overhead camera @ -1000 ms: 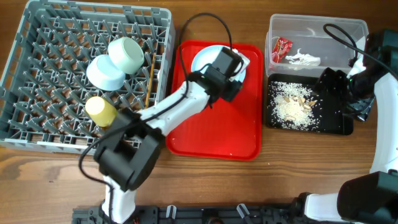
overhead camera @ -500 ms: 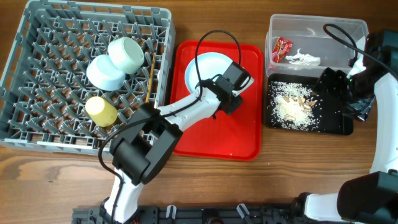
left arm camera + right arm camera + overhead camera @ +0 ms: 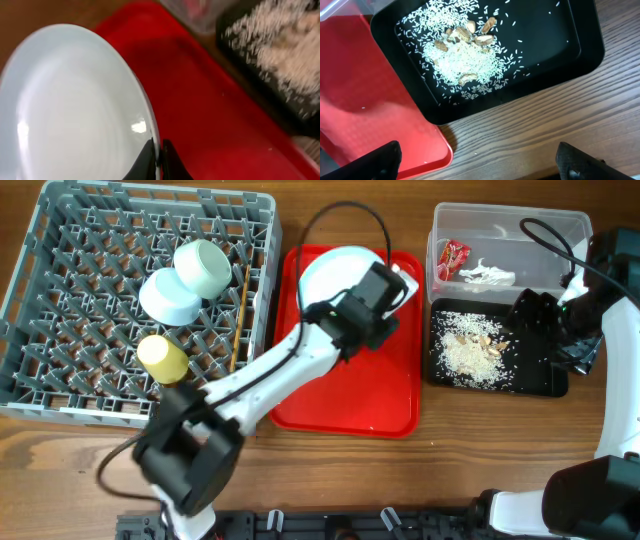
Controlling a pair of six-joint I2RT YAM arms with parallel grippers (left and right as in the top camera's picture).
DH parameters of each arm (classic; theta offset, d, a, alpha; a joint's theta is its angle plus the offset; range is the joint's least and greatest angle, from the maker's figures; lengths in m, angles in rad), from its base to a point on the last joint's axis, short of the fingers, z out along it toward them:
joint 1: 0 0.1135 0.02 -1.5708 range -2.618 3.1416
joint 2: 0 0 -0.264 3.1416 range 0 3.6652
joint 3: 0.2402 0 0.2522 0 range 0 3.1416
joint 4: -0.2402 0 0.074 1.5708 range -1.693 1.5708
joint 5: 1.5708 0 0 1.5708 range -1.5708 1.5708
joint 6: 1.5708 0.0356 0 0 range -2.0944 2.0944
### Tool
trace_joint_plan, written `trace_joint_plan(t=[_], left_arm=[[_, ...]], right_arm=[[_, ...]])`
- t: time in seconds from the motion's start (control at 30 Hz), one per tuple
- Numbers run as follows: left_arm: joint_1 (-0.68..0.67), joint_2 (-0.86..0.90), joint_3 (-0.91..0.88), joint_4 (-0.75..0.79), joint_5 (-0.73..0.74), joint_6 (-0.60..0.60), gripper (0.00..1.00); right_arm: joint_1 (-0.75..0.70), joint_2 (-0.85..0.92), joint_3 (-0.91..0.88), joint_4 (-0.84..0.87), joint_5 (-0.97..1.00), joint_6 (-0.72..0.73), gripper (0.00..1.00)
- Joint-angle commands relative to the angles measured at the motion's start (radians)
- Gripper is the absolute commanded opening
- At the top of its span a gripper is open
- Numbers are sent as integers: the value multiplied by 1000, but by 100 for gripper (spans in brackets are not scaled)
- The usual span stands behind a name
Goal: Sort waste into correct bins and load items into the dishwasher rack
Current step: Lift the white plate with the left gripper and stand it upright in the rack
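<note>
One red snack wrapper in the clear tub, print illegible.

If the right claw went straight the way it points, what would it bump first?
Probably the wooden table, right beside the black tray of crumbs. The right gripper is open and empty; depth is unclear, so maybe the tray's rim.

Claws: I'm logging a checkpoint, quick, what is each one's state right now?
Left claw: closed on the rim of the white plate.
Right claw: open, holding nothing.
</note>
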Motion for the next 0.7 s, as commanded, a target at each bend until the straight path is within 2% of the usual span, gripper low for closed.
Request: trace_joint_plan(t=[0.0, 0.13, 0.2, 0.23, 0.3, 0.4, 0.57, 0.67], left_arm=[[54, -146, 5, 3, -6, -97, 4], [169, -290, 5, 3, 15, -198, 4], [258, -340, 5, 6, 158, -261, 4], [340, -354, 5, 10, 303, -359, 4], [443, -352, 5, 18, 499, -462, 4], [591, -325, 5, 42, 747, -521, 4], [674, -237, 5, 41, 867, -552, 4], [686, -183, 5, 40, 870, -566, 4]], right_arm=[[0, -19, 9, 0, -9, 1, 100], [0, -19, 9, 2, -9, 1, 100], [0, -19, 9, 2, -9, 1, 100], [0, -19, 9, 2, -9, 1, 100], [0, -19, 9, 1, -9, 1, 100], [0, -19, 9, 1, -9, 1, 100], [0, -19, 9, -2, -9, 1, 100], [0, -19, 9, -2, -9, 1, 100]])
